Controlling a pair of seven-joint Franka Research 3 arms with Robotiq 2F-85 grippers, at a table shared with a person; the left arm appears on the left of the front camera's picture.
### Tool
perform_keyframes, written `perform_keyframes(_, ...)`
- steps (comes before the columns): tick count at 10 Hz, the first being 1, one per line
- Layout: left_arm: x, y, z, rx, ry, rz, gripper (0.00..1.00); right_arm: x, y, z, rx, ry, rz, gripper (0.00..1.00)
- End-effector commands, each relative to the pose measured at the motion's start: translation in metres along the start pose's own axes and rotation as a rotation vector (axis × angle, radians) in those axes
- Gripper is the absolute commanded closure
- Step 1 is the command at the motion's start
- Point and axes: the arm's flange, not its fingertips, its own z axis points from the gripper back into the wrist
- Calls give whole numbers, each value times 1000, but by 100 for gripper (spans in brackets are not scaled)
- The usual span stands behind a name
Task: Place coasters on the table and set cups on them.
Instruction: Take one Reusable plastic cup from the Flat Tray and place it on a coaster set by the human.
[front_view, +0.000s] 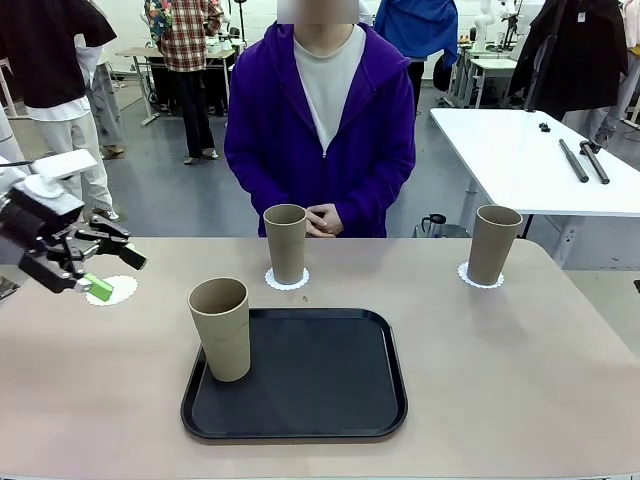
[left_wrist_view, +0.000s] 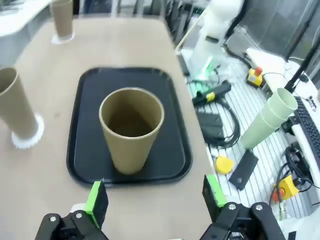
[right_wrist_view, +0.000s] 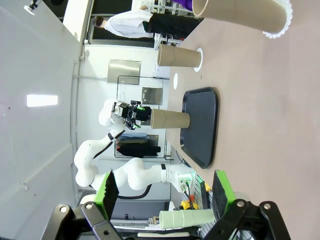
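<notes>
front view | beige table (front_view: 520, 380), black tray (front_view: 330, 380) | left gripper (front_view: 105, 270) released | right gripper (right_wrist_view: 165, 192) released

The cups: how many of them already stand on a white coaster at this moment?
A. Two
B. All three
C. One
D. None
A. Two cups at the far side each stand on a coaster, while the third cup stands on the black tray and the third coaster lies bare on the table.
</notes>
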Motion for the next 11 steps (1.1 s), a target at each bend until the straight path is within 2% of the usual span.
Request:
perform_keyframes(1,-54,24,-10,-33,-196,-25,0,-1,1,0,0,3,-7,0)
perform_keyframes(3,-90,28,-37,-3,-296,-38,0,-1,1,0,0,3,-7,0)
perform_keyframes(5,-109,24,-58,60,-343,-45,0,-1,1,0,0,3,-7,0)
perform_keyframes(8,-124,31,-85,62,-351,-1,0,-1,1,0,0,3,-7,0)
perform_keyframes(10,-121,34,-93,79,-320,19,0,-1,1,0,0,3,-7,0)
perform_keyframes(11,-122,32,-85,27,-341,19,0,-1,1,0,0,3,-7,0)
